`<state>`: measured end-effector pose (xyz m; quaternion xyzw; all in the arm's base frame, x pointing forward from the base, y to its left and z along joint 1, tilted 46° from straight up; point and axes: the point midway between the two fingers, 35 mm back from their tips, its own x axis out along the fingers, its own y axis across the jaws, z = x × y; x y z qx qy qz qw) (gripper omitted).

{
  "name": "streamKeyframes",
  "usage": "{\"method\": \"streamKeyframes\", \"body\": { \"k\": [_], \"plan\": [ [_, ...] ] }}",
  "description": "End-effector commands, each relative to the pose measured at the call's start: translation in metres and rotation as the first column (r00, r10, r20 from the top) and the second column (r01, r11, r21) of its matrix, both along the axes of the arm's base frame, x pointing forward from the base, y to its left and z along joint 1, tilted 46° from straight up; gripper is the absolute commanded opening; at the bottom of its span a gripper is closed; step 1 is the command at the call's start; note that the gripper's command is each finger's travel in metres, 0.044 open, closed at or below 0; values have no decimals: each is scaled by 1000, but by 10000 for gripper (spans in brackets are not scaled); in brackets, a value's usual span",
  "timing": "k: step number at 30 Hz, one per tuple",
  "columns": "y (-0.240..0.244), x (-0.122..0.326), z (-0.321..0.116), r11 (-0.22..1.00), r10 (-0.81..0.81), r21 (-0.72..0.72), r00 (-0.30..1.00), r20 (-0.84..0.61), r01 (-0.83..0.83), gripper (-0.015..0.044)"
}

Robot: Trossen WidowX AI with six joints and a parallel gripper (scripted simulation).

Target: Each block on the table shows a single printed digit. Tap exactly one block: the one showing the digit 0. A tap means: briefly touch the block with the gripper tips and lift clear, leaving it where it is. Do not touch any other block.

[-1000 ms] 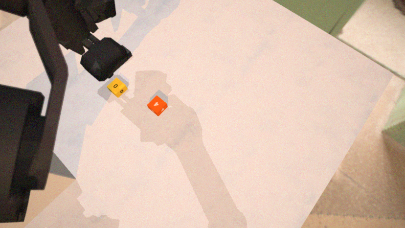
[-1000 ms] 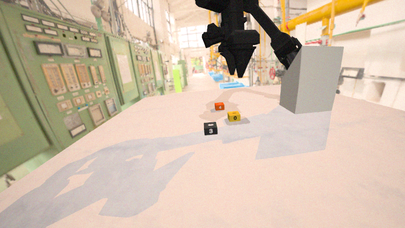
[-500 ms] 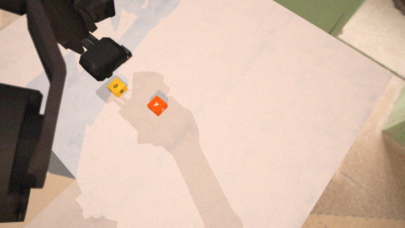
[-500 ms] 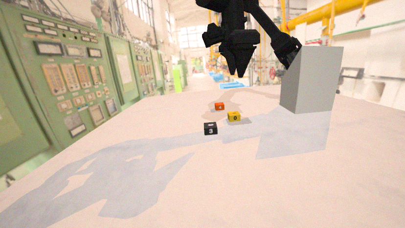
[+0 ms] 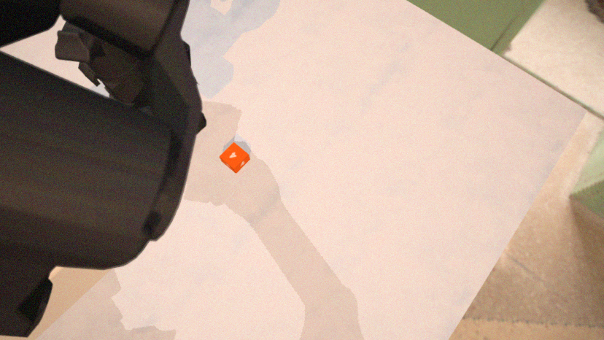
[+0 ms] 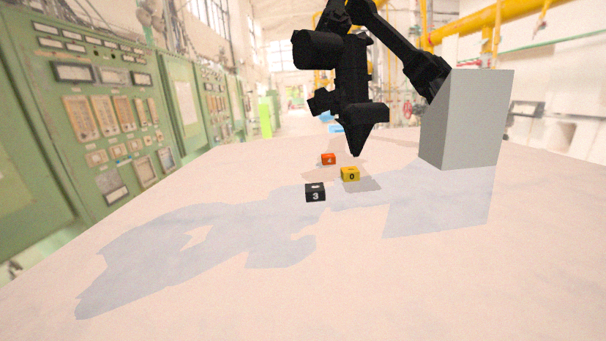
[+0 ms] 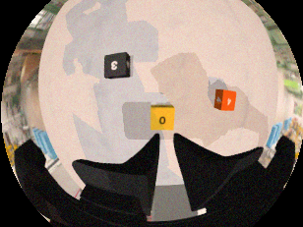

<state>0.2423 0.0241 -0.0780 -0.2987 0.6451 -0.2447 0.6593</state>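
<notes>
The yellow block (image 6: 350, 174) (image 7: 162, 118) shows the digit 0 and sits on the table; the arm hides it in the top view. My gripper (image 6: 356, 154) (image 7: 166, 137) is almost fully shut, with a narrow gap between its tips and nothing in it. In the exterior view the tips hang above the yellow block and appear apart from it. In the wrist view they are just below its image. The gripper tips are not visible in the top view.
An orange block (image 5: 234, 157) (image 6: 328, 159) (image 7: 225, 100) with the digit 4 sits near the yellow one. A black block (image 6: 315, 192) (image 7: 117, 65) with the digit 3 sits on its other side. A grey pedestal (image 6: 470, 122) stands to the right in the exterior view.
</notes>
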Motion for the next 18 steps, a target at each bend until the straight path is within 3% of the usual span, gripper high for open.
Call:
{"method": "streamKeyframes", "body": {
  "k": [1,18],
  "plan": [
    [-2,0,-1,1000,7,-5,1000,-1,-7,20],
    [-11,1,-10,1000,7,-5,1000,-1,-7,20]
  ]
}}
